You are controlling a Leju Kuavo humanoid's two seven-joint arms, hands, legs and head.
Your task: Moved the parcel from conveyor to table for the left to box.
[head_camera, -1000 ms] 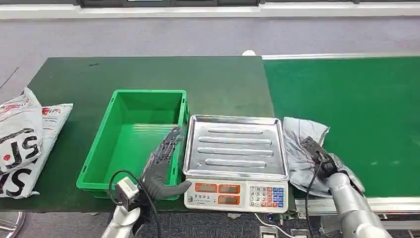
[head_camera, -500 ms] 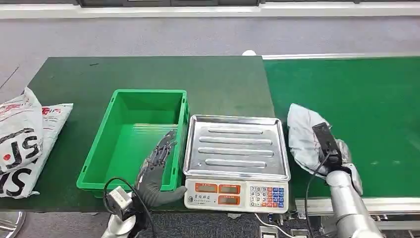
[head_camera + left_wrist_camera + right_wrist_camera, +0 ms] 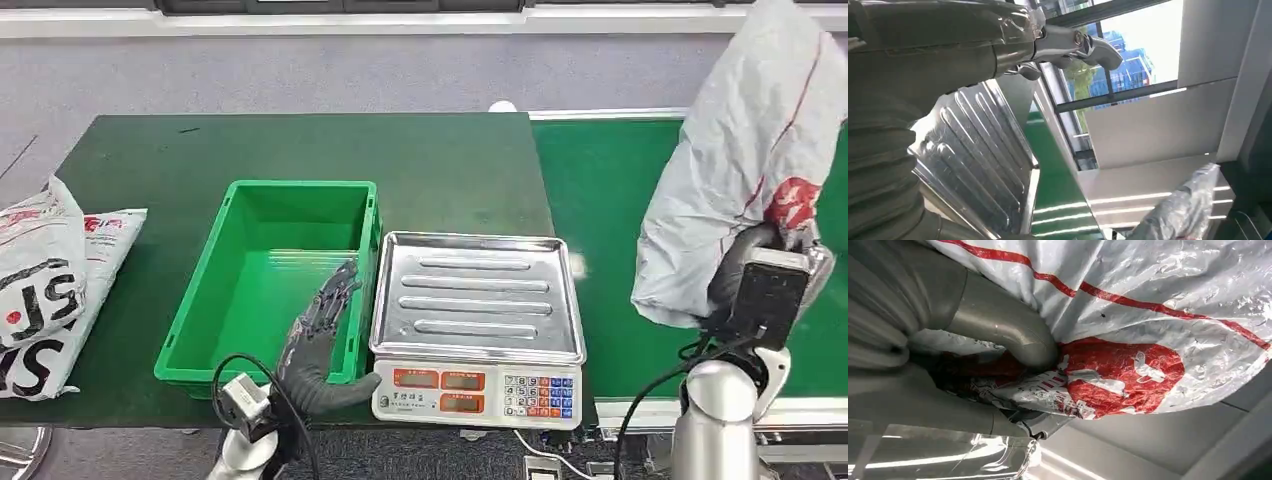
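Right hand [image 3: 745,285] grips the parcel [image 3: 745,165], raised right of the scale [image 3: 477,310]; left hand [image 3: 318,340], fingers released, hovers left of it.

table [image 3: 150,160]: green bin [image 3: 271,285], scale [image 3: 476,322], white bags [image 3: 45,280] | conveyor [image 3: 610,200]: beside the table, adjoining

I get even, bright overhead light; glare streaks the ribbed steel scale tray [image 3: 476,296], window [image 3: 1128,55] overexposed upper right.
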